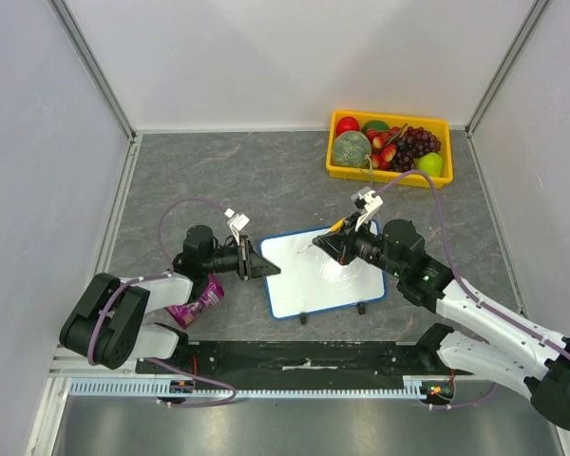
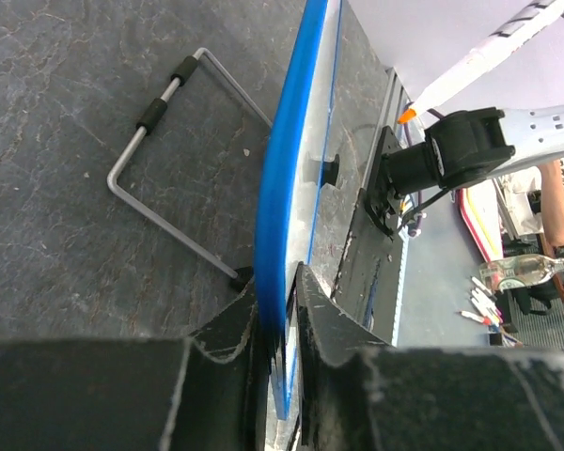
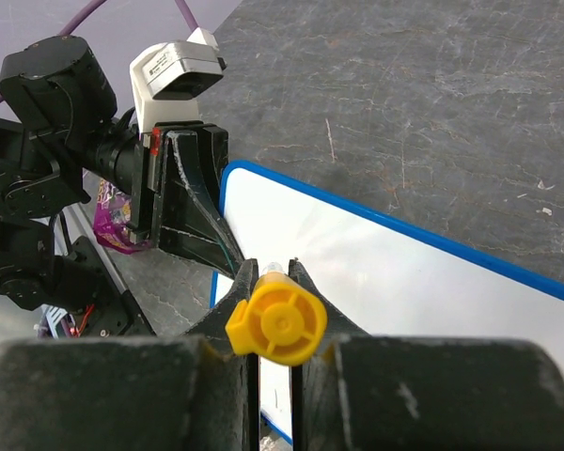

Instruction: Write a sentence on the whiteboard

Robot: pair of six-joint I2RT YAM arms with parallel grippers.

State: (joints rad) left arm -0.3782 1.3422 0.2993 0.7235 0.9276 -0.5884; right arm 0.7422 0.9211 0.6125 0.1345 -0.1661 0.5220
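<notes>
The whiteboard [image 1: 315, 283], white with a blue frame, lies mid-table, tilted up at its back side. My left gripper [image 1: 264, 268] is shut on its left edge; the left wrist view shows the blue frame [image 2: 284, 197] edge-on between my jaws [image 2: 280, 287]. My right gripper [image 1: 331, 245] is shut on a marker [image 3: 275, 324], seen by its yellow end, and hovers over the board's upper middle [image 3: 423, 272]. The marker's orange tip [image 2: 406, 116] shows above the board in the left wrist view. The sentence is not visible; the board face looks blank.
A yellow tray [image 1: 380, 178] of fruit stands at the back right. A purple packet [image 1: 198, 304] lies under my left arm. The board's wire stand [image 2: 155, 108] sticks out from its underside. My left arm's camera [image 3: 174, 70] faces the right wrist.
</notes>
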